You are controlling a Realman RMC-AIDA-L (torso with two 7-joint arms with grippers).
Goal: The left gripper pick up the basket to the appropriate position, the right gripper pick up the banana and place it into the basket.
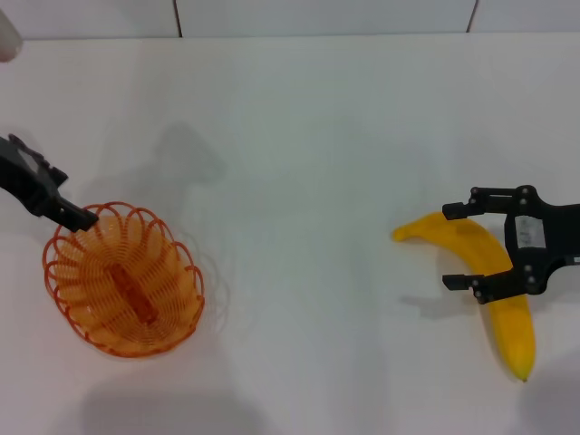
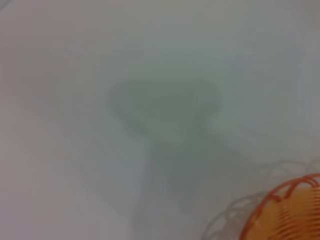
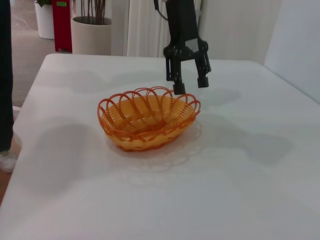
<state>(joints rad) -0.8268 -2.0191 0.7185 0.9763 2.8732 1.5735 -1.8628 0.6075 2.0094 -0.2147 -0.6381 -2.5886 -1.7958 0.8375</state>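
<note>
The orange wire basket [image 1: 122,281] stands on the white table at the left. It also shows in the right wrist view [image 3: 145,120], and a bit of its rim shows in the left wrist view [image 2: 290,210]. My left gripper [image 1: 83,216] hangs at the basket's far left rim. In the right wrist view it [image 3: 190,86] is open, with one finger just at the rim. The yellow banana [image 1: 512,331] lies at the right. My right gripper [image 1: 456,246] is open and low over it, with one finger on each side of the banana's stem half.
The white table [image 1: 308,181] has a wall seam along its far edge. In the right wrist view, plant pots [image 3: 90,35] and a red box [image 3: 62,25] stand beyond the table. A dark upright shape [image 3: 5,75] stands past the table's edge.
</note>
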